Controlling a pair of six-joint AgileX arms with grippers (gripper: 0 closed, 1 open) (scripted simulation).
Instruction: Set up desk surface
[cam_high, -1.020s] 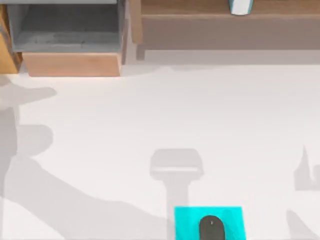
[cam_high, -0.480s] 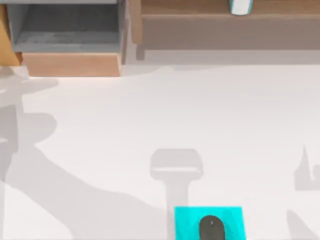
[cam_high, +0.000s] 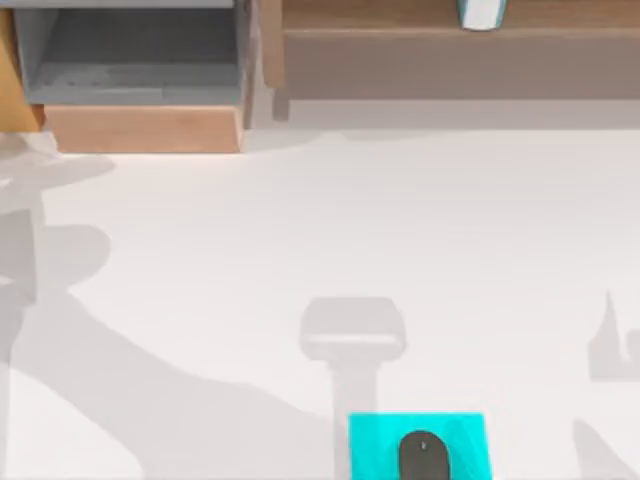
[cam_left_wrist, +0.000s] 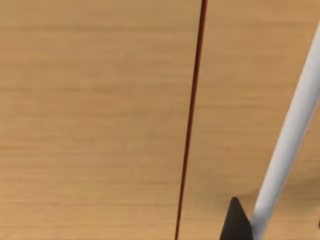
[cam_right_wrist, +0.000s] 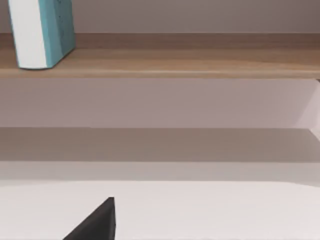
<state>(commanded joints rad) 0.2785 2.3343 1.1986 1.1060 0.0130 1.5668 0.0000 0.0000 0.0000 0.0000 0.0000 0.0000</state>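
Observation:
The desk surface (cam_high: 330, 220) is a wide, plain white tabletop that spans the top view, with grey arm shadows across its left and lower parts. In the left wrist view, a black tip of my left gripper (cam_left_wrist: 235, 222) pokes in, very close to a light-brown wooden panel (cam_left_wrist: 95, 120). A thin dark seam (cam_left_wrist: 192, 120) runs across that panel and a slanted white bar (cam_left_wrist: 292, 130) lies beside it. In the right wrist view, a black tip of my right gripper (cam_right_wrist: 95, 224) hangs low over the desk surface (cam_right_wrist: 210, 210), facing the shelf.
An open wooden drawer (cam_high: 140, 128) with a grey inside sits at the back left. A wooden shelf unit (cam_high: 450, 60) runs along the back right and carries a teal and white item (cam_high: 480, 13), also seen as the teal and white item (cam_right_wrist: 42, 32). A cyan pad (cam_high: 375, 445) with a black mouse (cam_high: 423, 458) lies at the front edge.
The left arm's shadow at the table's left edge has shifted up toward the drawer. The pad, mouse and shelf have not moved.

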